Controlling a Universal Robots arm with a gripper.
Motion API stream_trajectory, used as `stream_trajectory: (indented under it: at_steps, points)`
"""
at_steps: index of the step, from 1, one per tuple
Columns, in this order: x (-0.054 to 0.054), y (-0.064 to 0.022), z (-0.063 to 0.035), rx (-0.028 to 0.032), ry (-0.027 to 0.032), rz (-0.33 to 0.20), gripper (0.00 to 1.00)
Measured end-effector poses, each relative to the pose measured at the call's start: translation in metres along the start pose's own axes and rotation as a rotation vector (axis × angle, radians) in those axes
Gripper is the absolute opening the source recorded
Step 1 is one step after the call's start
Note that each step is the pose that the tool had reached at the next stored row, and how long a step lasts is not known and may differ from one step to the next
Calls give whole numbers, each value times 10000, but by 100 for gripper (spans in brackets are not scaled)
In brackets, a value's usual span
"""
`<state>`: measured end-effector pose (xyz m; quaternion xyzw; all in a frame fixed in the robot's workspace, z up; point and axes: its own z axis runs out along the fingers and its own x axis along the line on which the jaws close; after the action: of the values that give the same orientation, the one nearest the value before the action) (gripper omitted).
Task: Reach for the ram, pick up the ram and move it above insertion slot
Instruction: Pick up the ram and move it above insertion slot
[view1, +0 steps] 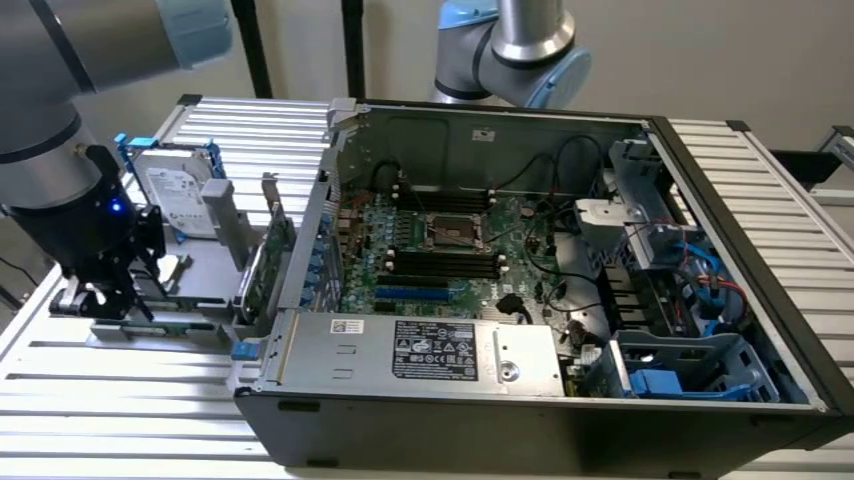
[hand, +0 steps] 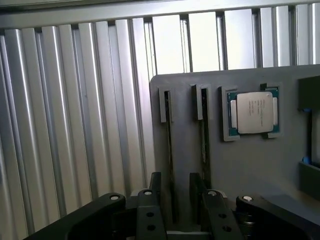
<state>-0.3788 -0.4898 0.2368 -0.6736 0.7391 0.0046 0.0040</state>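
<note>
Hand (hand: 175, 197): fingers (hand: 154, 197) spread, straddling ram (hand: 169, 150) w/ gaps both sides; nothing pinched.
Ram: on edge in a slot of the tray (hand: 240, 170), between the fingers.
Handling: prob. light, stiff, thin, a bit brittle; chips & contacts delicate. Best taken by the flat faces w/ a gentle squeeze, lifted straight so it doesn't bind in the slot.
2nd stick (hand: 204, 145): next slot, just beside one finger; could get nudged.
Tray: grey, lies on desk (hand: 75, 125).
CPU (hand: 253, 113): in its tray pocket, farther on.
PC (view1: 400, 425): open, well apart, toward ext. view's right.
</note>
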Motion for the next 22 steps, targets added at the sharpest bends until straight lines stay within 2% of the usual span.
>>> stream_trajectory:
  at_steps: [22]
  points:
    - [-4,18,400,-5,0,-408,36]
